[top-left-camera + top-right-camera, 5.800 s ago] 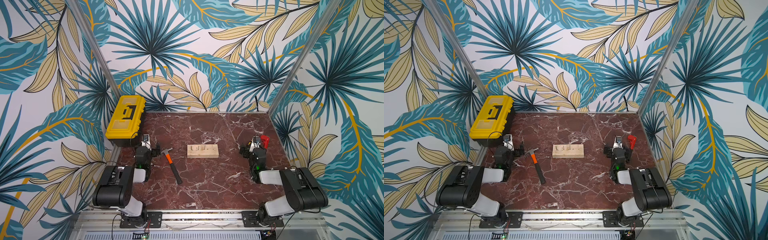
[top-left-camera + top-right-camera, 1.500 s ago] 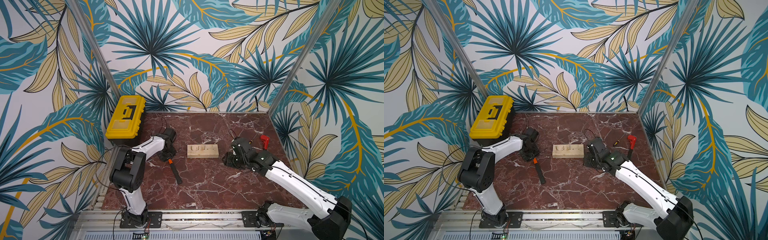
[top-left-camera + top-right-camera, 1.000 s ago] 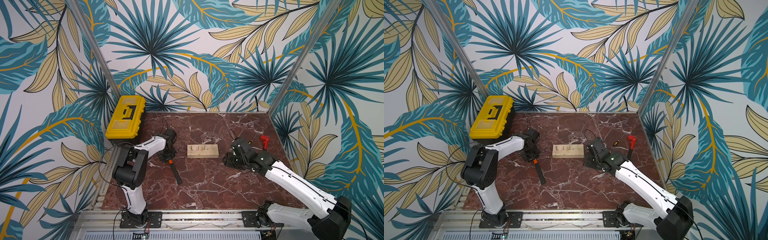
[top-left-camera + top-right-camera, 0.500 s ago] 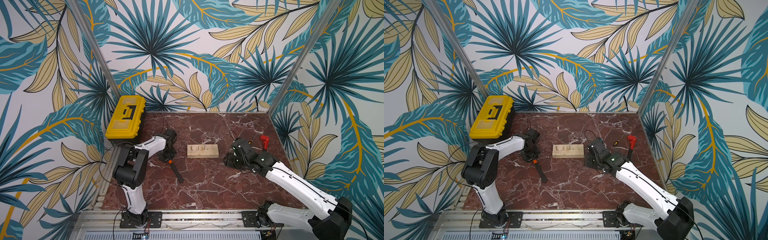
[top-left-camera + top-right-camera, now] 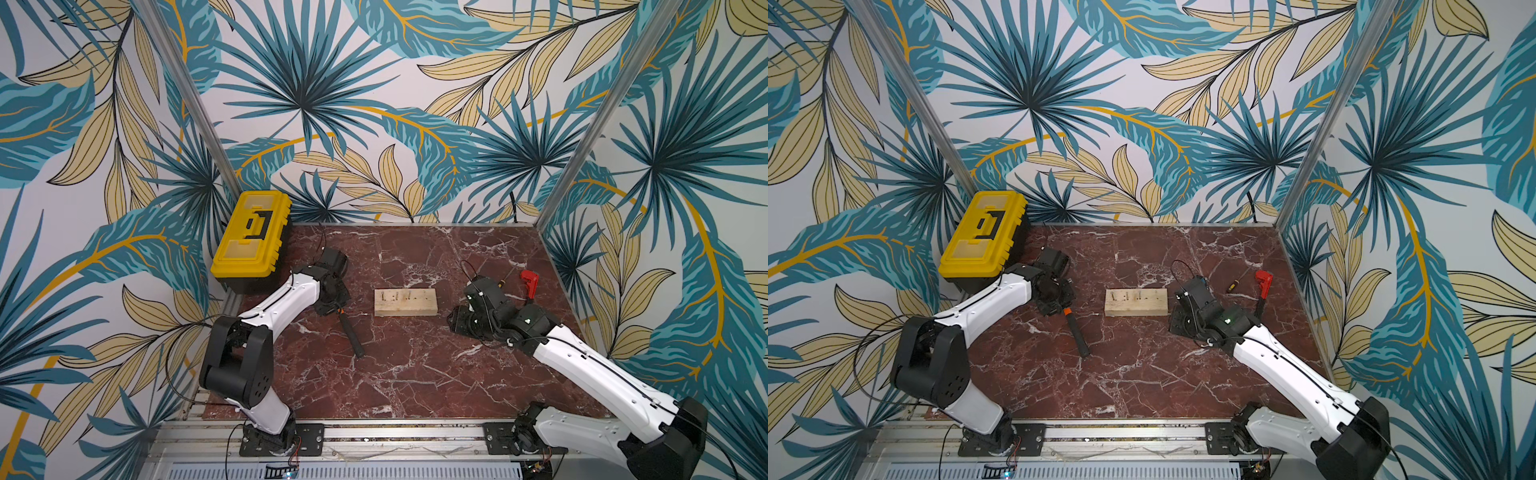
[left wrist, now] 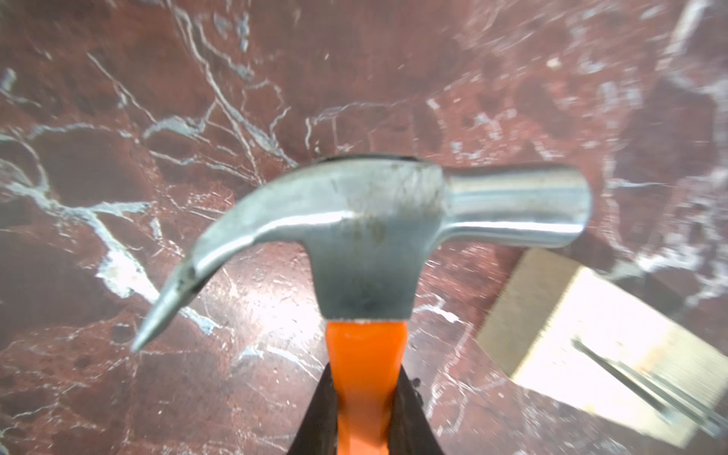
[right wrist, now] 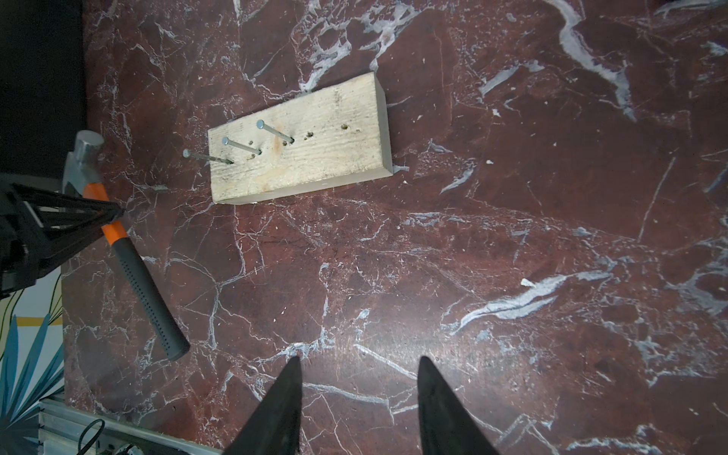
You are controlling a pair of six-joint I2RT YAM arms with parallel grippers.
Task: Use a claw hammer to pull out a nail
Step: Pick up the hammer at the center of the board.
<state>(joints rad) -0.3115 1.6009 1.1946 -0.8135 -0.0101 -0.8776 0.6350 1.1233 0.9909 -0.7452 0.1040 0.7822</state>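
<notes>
While my left fingers [image 6: 321, 417] are pinched tight on the orange shaft of the claw hammer [image 6: 370, 236], just below the steel head, I count the pickup as made and nothing more. The grip sits high, so the black rubber handle runs out free behind it toward me across the counter [image 5: 415, 374] in both top views. I cannot tell whether its butt end is resting on the counter or just off it.

My right fingers [image 7: 275, 413] stand partly apart with nothing between them, hovering over bare counter. The wood block [image 7: 299, 149] lies well ahead of them, and they touch neither it nor the hammer.

Three nails stand proud at one end of the block, the nearest to its middle being the nail [image 7: 275, 132] I would call easiest to reach. A few empty holes sit beside them. No nail is under the claw, so the pull itself is all to come.

From the left wrist view, the hammer head is near the block but apart from it. The striking face points toward the block's side and the forked claw points away. I judge I must turn the head round, slide the fork under a nail head, then rock back on the handle. The right fingers will probably need to press the block down, or it may lift with the nail.
</notes>
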